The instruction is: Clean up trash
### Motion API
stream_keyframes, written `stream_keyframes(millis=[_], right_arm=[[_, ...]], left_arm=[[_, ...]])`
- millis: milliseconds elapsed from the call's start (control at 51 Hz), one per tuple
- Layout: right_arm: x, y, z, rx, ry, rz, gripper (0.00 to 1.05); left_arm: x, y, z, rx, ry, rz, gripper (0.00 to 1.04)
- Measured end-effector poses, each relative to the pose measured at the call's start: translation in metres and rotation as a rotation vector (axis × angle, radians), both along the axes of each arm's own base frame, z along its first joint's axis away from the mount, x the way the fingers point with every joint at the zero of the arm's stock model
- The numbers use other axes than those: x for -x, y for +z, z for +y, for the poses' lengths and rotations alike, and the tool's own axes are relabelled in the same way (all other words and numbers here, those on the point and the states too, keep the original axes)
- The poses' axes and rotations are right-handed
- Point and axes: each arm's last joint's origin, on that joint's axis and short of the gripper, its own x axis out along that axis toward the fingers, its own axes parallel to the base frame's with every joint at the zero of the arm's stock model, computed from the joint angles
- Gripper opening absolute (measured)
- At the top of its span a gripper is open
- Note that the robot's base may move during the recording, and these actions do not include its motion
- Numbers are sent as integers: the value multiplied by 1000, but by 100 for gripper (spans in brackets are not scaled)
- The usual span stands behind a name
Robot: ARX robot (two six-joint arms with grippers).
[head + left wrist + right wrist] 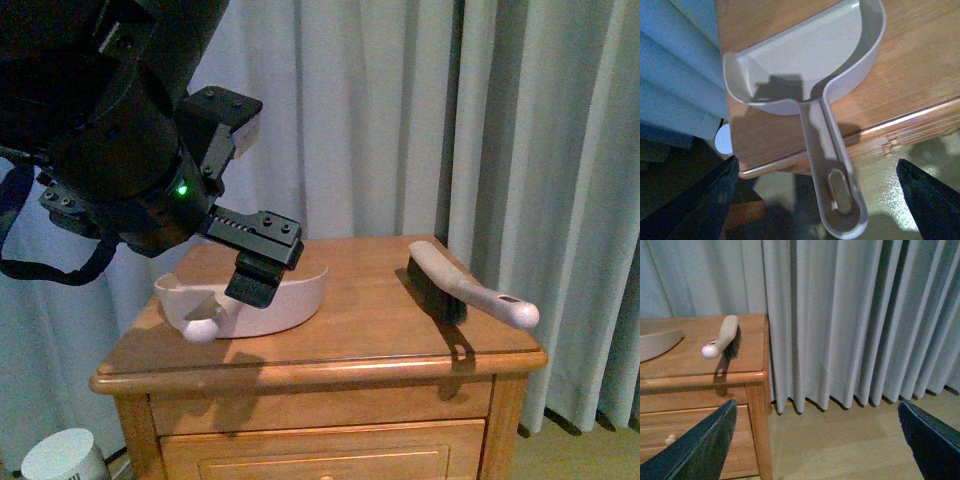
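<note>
Wooden nightstand (700, 371), partly in view. Brush (722, 335) lies on top near the curtain-side edge, pale handle end toward the front (bristles dark). Dustpan (657, 342) rim apart from it. Grey curtain (850, 315), plank floor (850, 455). Right gripper (816, 405) fingers spread wide.

Dustpan (300, 296) and brush (445, 275) lie apart on wooden nightstand (370, 322) before grey curtains (370, 110)
</note>
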Motion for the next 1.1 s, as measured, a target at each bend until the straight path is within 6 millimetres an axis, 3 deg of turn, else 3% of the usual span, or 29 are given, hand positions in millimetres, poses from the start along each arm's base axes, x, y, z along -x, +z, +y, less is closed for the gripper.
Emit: stream_keyframes(millis=[333,784,1098], right_arm=[[0,0,0,0,0,0,97],[0,0,0,0,0,0,97],[0,0,0,0,0,0,97]], left_arm=[[-20,-21,-3,71,83,84,97],[-38,-53,4,37,123,112,96],[-40,-54,3,40,118,101,37]])
